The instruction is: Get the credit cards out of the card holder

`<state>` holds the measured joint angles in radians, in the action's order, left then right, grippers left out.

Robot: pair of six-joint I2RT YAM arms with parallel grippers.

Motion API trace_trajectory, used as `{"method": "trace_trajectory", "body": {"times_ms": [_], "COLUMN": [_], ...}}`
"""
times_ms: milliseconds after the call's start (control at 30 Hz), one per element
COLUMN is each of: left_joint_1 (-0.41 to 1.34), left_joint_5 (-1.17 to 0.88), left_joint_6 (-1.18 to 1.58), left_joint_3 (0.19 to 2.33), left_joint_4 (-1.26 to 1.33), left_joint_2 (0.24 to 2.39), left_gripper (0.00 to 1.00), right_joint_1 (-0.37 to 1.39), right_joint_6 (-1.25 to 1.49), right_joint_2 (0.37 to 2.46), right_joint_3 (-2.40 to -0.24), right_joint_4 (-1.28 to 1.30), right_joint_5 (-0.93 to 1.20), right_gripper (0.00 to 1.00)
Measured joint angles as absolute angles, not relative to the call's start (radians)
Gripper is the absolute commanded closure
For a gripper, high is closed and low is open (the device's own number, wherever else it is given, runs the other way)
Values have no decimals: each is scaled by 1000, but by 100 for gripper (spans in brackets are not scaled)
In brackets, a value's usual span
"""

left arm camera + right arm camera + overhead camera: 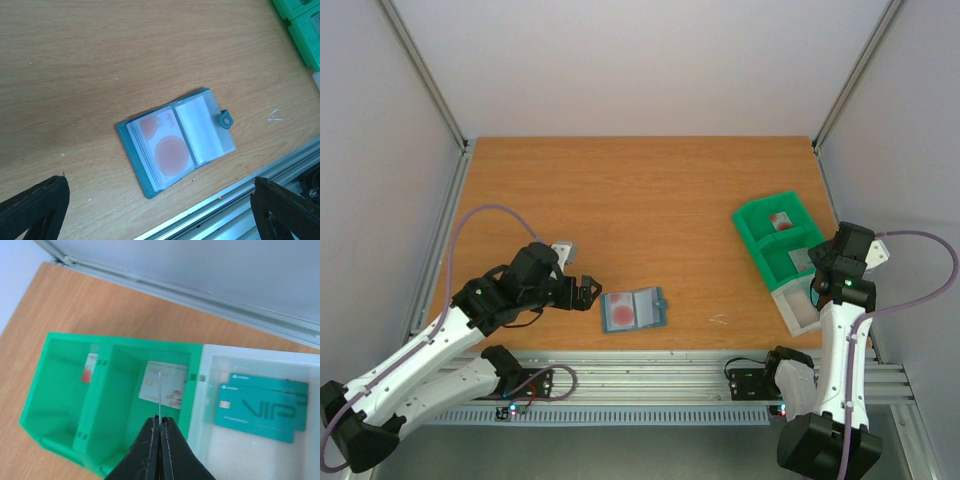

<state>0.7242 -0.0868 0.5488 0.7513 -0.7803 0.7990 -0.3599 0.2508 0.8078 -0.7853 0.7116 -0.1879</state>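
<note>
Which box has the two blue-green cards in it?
The white box, next to the green bin. Its two teal cards overlap inside, while the green bin's two compartments each hold a pale card with red on it.

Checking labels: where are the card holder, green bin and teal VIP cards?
card holder (176,142): left wrist view, centre fold
green bin (140,342): right wrist view, far rim
teal VIP cards (255,412): right wrist view, front card's face

The card holder (175,145) lay spread open and flat near the bench's (75,60) front edge, clear pockets up, with a red-disc card (167,150) in its left pocket. A pale card (170,382) lay in one compartment of the green bin (60,390). A red-and-white card (89,367) leaned in the other. Two teal cards (257,412) overlapped in the white tray (250,455). A thin card (159,390), edge-on, sat pinched in the right end effector (160,417).
</note>
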Motion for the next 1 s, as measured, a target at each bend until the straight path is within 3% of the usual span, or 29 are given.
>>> {"method": "trace_trajectory", "body": {"times_ms": [400,1000], "left_joint_1": [724,724], "left_joint_5": [-102,-136], "left_joint_6": [569,603], "left_joint_3": [751,751], "left_joint_4": [-793,-789], "left_joint_2": [778,786], "left_gripper": [1,1], "right_joint_1": [-565,-577], "right_joint_6": [180,164], "right_joint_2": [855,756], "right_joint_3": [-706,-700], "right_joint_4": [669,682], "right_joint_5": [-93,-64], "right_gripper": [99,99]}}
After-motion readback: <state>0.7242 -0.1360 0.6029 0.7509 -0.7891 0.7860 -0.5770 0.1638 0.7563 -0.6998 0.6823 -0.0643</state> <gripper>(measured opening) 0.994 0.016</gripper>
